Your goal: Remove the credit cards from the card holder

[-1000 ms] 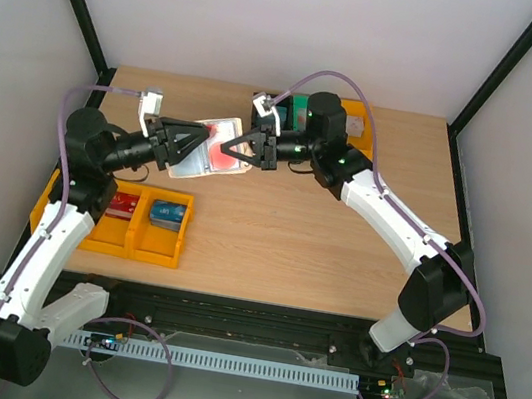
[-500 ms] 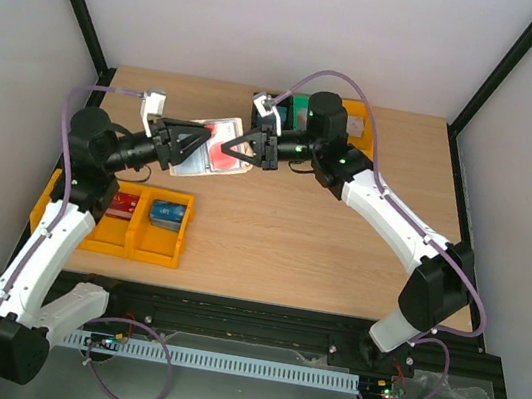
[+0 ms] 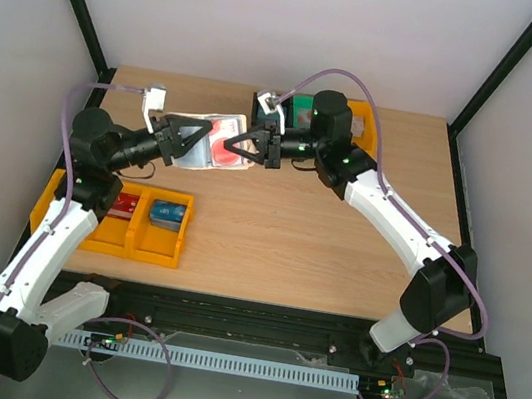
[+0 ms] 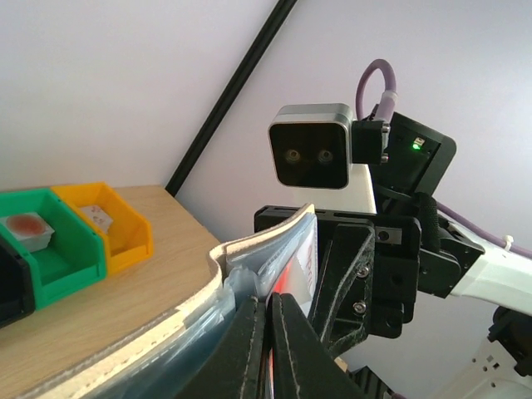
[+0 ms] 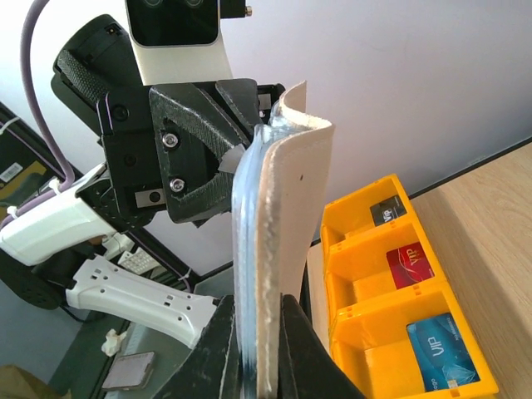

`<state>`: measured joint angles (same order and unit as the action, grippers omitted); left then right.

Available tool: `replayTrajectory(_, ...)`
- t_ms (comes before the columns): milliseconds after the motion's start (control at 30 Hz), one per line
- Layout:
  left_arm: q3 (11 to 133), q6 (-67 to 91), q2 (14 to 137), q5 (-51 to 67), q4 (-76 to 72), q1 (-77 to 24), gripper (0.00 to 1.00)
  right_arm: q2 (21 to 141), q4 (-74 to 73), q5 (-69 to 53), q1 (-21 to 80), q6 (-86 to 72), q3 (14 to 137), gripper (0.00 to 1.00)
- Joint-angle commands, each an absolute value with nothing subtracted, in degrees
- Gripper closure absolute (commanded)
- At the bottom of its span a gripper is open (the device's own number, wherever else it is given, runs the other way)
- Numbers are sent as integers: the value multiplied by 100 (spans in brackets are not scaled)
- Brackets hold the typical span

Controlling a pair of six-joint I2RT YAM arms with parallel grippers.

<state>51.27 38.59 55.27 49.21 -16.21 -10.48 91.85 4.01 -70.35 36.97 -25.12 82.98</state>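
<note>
I see the card holder (image 3: 216,143) held open above the counter (image 3: 291,234), between both hands in the top view; right hand (image 3: 238,147) clamped on its cream flap; left hand (image 3: 197,146) pinched tight on a red card (image 4: 284,284) edge inside (only the left wrist shows that sliver); right wrist alone reads "VIP" on red and blue cards in the yellow bin (image 5: 356,321).

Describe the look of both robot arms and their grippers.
The left arm and right arm have white shells and black joints. The left gripper and right gripper are black triangular frames. Mauve cables run along each arm to white wrist cameras; green lights dot the right arm.
</note>
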Motion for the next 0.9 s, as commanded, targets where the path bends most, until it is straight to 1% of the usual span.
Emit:
replayTrajectory(0,4960,3903,5336,5217,-1841,-1082,98,8849,561,-7464,3807,-2316,8351,92)
replayTrajectory(100,4817,3908,5210,5157,-1828,-943,98,8738,583,-7486,3683,-2394,8216,89)
replayTrajectory(300,4748,3879,5100,5137,-1864,-815,98,8676,641,-7515,3611,-2461,8103,89)
replayTrajectory(433,4748,3890,5084,5151,-1873,-667,98,8657,673,-7567,3590,-2512,8067,98)
replayTrajectory(733,4753,3808,5110,5313,-1954,-552,98,8634,653,-7623,3461,-2539,8052,98)
replayTrajectory(800,4716,3724,5127,5495,-2141,-740,98,8686,766,-7594,3463,-2683,8058,98)
replayTrajectory(833,4731,3636,5130,5413,-2001,-881,98,8712,856,-7610,3463,-2752,8059,98)
replayTrajectory(867,4727,3604,5145,5377,-1903,-975,94,8726,972,-7627,3477,-2834,8054,98)
